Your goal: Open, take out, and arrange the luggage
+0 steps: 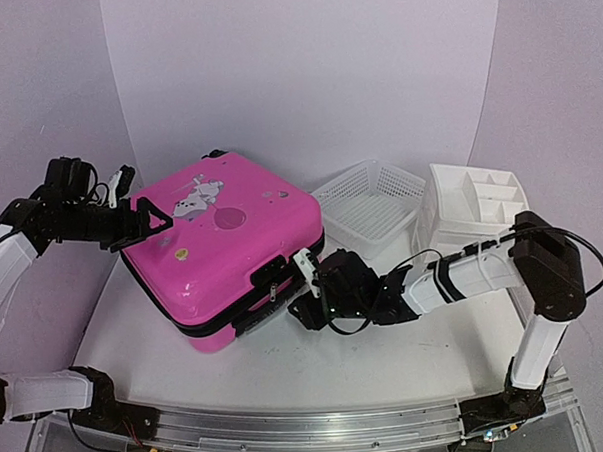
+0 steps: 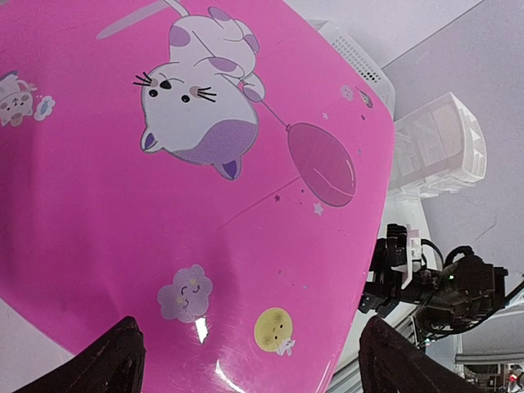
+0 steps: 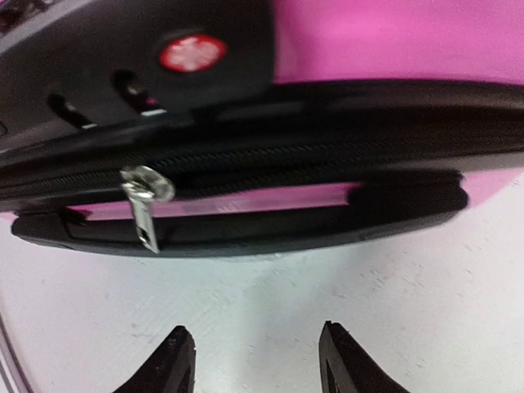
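The hot-pink suitcase (image 1: 220, 245) lies flat and closed on the table, with its cartoon cat print (image 2: 196, 102) facing up. My left gripper (image 1: 153, 220) is open at its far left edge, its jaws over the pink lid. My right gripper (image 1: 306, 286) is open and empty at the suitcase's near right side, close to the black zipper trim. In the right wrist view a silver zipper pull (image 3: 142, 205) hangs from the closed zipper, above and left of my open fingertips (image 3: 178, 360).
A white mesh basket (image 1: 369, 205) stands right of the suitcase. A white drawer organizer (image 1: 478, 206) stands further right. The white table (image 1: 407, 351) ends at a metal rail along the near edge.
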Robot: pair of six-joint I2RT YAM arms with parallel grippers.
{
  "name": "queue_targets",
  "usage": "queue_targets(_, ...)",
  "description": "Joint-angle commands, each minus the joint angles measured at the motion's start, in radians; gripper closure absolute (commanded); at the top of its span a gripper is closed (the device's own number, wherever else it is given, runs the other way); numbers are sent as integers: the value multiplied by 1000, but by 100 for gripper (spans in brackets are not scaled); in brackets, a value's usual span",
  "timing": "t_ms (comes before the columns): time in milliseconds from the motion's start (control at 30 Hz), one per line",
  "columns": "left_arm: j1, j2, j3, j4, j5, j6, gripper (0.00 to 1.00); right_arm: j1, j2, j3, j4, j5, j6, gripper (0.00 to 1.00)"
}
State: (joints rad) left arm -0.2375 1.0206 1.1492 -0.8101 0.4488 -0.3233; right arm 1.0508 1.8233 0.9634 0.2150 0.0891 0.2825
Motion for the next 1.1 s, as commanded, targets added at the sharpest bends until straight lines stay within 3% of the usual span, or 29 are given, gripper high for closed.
queue_targets(0,-2,-42,-22,19,-17,10,9,41,-103,44,-156,194,-47,45)
queue_targets(133,-2,-52,-38,19,-18,7,9,113,-90,92,-161,341,-47,41)
queue_targets(300,-1,-70,-43,20,-28,17,9,183,-22,167,-133,511,64,42)
queue_targets(367,-1,-79,-50,21,-24,21,9,191,8,193,-119,527,75,44)
queue_targets(600,-1,-116,-74,23,-7,36,9,191,100,289,-121,525,100,72)
queue_targets(767,-1,-139,-87,23,0,45,9,189,152,327,-121,541,93,73)
queue_targets(900,-2,-151,-93,22,9,47,8,190,169,345,-122,570,102,82)
queue_targets(1067,-1,-157,-99,22,12,52,8,199,118,281,-156,786,140,77)
